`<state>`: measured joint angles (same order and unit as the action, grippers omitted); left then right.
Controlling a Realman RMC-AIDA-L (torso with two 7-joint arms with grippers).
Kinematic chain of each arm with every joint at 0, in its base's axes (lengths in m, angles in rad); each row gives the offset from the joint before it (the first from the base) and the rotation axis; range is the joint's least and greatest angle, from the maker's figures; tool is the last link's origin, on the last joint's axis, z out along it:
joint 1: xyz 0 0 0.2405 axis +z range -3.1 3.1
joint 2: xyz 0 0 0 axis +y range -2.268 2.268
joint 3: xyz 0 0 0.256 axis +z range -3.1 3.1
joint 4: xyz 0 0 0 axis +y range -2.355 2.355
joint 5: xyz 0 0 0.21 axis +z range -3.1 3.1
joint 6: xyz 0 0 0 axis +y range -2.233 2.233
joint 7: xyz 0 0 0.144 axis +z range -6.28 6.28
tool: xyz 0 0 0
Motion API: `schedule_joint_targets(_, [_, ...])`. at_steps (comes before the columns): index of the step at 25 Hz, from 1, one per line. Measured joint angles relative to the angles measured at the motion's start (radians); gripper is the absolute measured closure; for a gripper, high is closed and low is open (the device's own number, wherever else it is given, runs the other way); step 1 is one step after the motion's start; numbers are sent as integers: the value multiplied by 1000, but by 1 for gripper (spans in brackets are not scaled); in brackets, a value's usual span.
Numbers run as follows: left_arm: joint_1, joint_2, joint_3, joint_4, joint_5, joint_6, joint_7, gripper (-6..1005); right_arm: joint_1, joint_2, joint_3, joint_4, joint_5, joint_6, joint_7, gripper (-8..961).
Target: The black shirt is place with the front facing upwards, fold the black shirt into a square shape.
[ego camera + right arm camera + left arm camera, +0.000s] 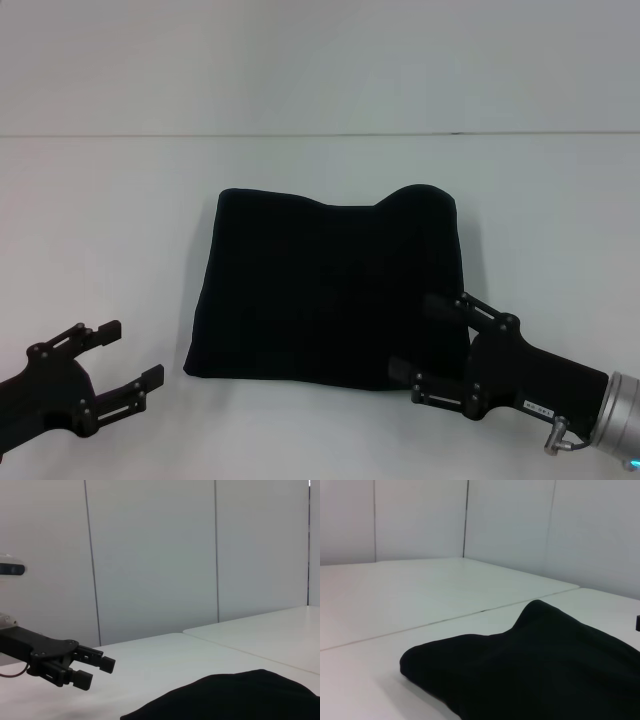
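Note:
The black shirt (325,290) lies folded into a rough square in the middle of the white table (100,220), plain black side up; no lettering shows. It also fills the lower part of the left wrist view (535,670) and the right wrist view (240,700). My right gripper (415,335) is open at the shirt's near right corner, its fingers spread over the cloth edge and holding nothing. My left gripper (131,352) hovers open and empty above the bare table to the near left of the shirt, apart from it. The right wrist view shows it too (97,672).
A seam (320,134) runs across the table behind the shirt. Pale wall panels (150,555) stand beyond the table. White tabletop surrounds the shirt on all sides.

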<state>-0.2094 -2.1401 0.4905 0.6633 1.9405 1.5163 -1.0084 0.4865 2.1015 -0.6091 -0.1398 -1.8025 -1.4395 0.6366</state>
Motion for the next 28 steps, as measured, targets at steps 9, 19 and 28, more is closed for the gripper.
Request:
schedule_joint_targets(9, [3,-4,2,3,2,4,5,158,1,0,0,0,1,1,0,8])
schedule_joint_targets(19, [12,-21,-2,17,3,8,41,158,1,0,0,0,2,3,2,8])
schedule_joint_targets(28, [13,-22,-4,19,-7,9,41,158,1,0,0,0,4,7,5,8])
